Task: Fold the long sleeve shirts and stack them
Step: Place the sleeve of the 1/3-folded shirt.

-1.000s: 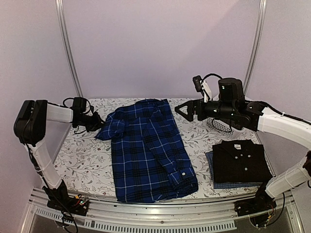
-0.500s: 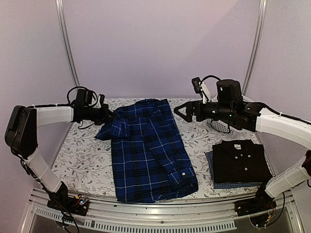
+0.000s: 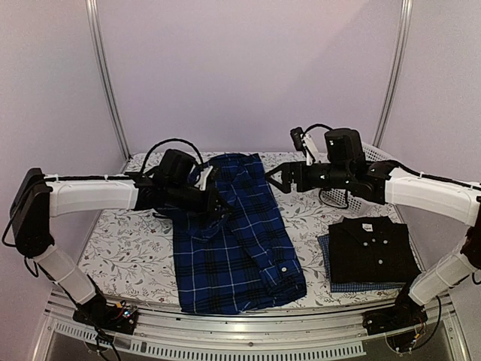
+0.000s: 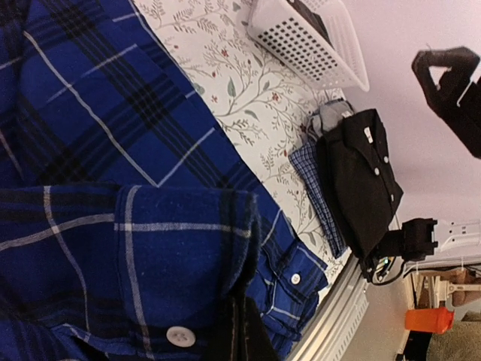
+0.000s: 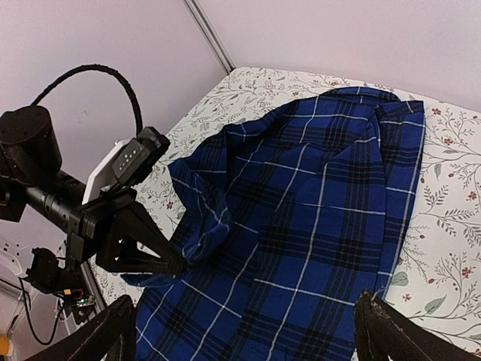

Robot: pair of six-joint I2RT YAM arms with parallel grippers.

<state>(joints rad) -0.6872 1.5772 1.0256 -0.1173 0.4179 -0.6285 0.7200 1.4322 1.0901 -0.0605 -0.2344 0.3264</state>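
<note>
**Left claw pinched plaid fold; right claw empty**

The plaid shirt (image 3: 233, 248) lay spread mid-table, collar at the far end, with one sleeve across its body. The left claw (image 5: 174, 263) was clamped tight on a raised fold over the shirt's middle. The right claw (image 3: 276, 179) hung wide apart above the far right side, gripping nothing. The black shirt (image 3: 372, 248) sat folded on the check shirt (image 3: 325, 252) at near right. The cloth looked soft, light and limp, likely to sag and drag. Doubled edges, cuffs or hems seemed the best holds.

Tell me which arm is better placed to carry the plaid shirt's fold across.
Left, probably: the left tool is shut on a raised fold of the plaid shirt. The right tool hangs open beside it, holding nothing.
</note>
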